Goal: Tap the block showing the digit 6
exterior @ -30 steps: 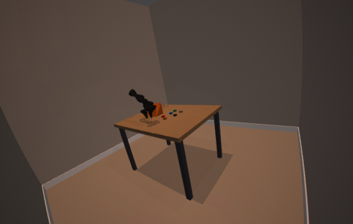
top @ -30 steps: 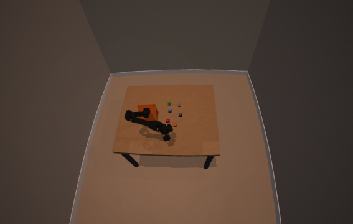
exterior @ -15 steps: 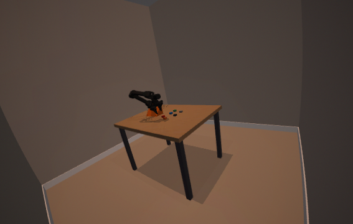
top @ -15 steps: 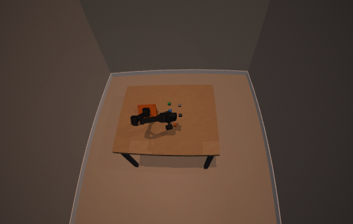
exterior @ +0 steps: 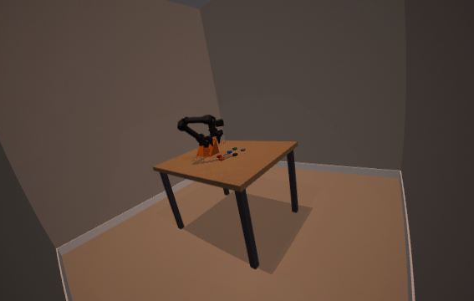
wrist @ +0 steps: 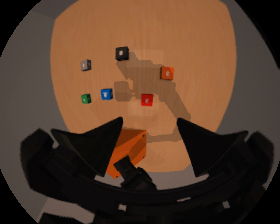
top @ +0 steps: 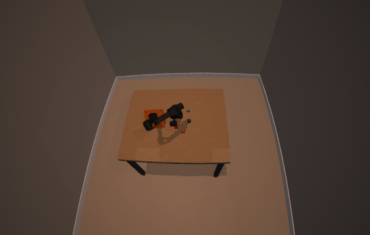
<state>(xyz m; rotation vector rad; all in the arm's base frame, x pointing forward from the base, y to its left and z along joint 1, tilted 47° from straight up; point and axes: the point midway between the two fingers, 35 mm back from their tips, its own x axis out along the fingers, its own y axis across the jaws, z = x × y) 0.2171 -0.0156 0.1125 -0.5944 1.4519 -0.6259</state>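
Several small blocks lie on the table: red (wrist: 147, 100) (top: 175, 127), orange (wrist: 167, 73) (top: 183, 131), black (wrist: 122, 53) (top: 188, 121), grey (wrist: 86, 65) (top: 188, 110), blue (wrist: 107, 94) (exterior: 229, 152) and green (wrist: 86, 99) (exterior: 235, 148). Each shows a small pale mark on top in the wrist view, too small to read surely, so I cannot tell which shows the 6. My gripper (wrist: 150, 120) is open and empty, raised above the table near the orange base. The arm hides the blue and green blocks in the top view.
The orange base (wrist: 132, 145) (top: 147, 112) stands at the left side of the wooden table (top: 204, 140) (exterior: 262, 159). The arm casts a shadow across the table around the red and orange blocks.
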